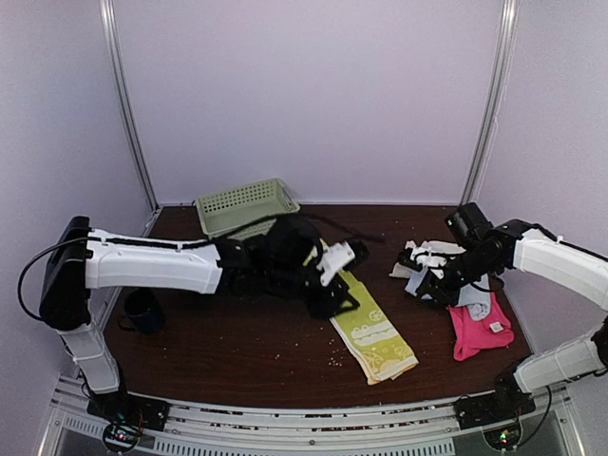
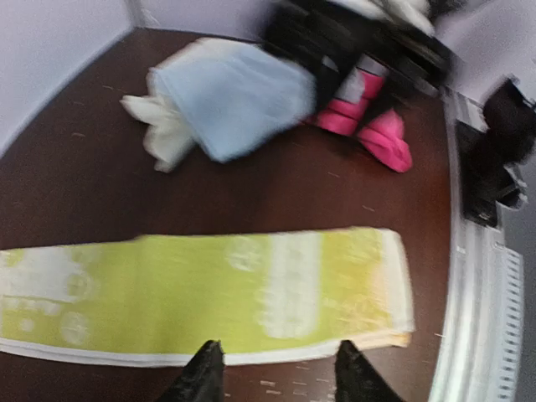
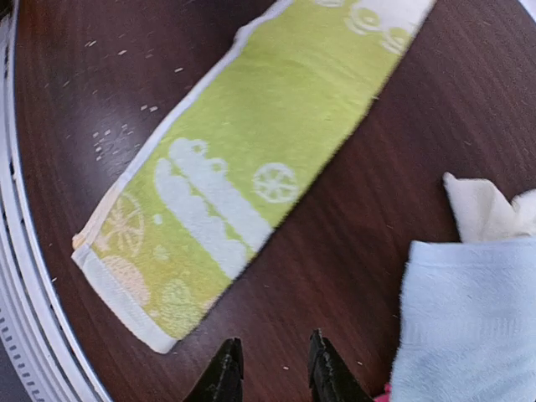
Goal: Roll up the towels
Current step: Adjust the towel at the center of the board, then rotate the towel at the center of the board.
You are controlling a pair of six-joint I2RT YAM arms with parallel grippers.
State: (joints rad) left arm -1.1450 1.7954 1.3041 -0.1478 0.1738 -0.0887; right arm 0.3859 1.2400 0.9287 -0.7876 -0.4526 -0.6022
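My left gripper (image 2: 279, 375) hovers at the flat lime-green towel's (image 2: 251, 293) edge, jaws wide, empty. My right gripper (image 3: 274, 375) hangs beside that towel, jaws narrowly parted, empty; the light blue towel (image 3: 469, 318) lies just beyond.

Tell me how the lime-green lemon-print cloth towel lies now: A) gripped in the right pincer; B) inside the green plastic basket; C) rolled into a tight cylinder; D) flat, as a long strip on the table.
D: the lime-green lemon-print cloth towel lies flat as a long strip on the dark brown table.
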